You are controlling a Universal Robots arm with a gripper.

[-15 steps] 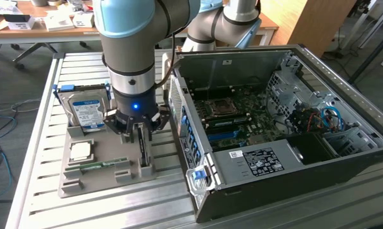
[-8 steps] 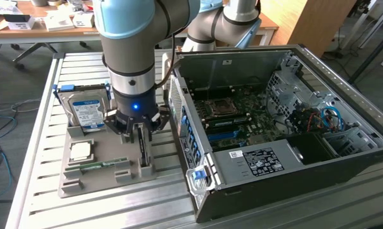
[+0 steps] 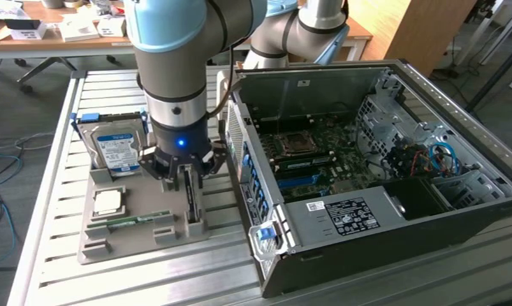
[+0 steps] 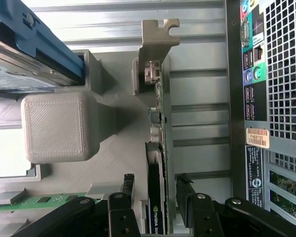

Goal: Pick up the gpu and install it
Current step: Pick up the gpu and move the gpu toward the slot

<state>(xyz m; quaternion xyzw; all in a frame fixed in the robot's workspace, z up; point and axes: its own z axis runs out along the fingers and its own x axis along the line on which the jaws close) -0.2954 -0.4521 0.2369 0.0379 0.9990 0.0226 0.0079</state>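
Plainly, the gripper (image 3: pixel 186 182) hung directly over the gpu (image 4: pixel 159 123), which stood on edge in the grey holder (image 3: pixel 111 248) beside the open computer case (image 3: pixel 349 217), its long axis running straight between the parted fingers (image 4: pixel 185 192) (one on each face, neither seeming to touch).

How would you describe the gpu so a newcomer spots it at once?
Beside the open computer case sits a grey tray. The gpu stands on edge in its slot nearest the case, under the gripper. Unlike the flat RAM stick and blue-labelled hard drive, it has a silver end bracket.
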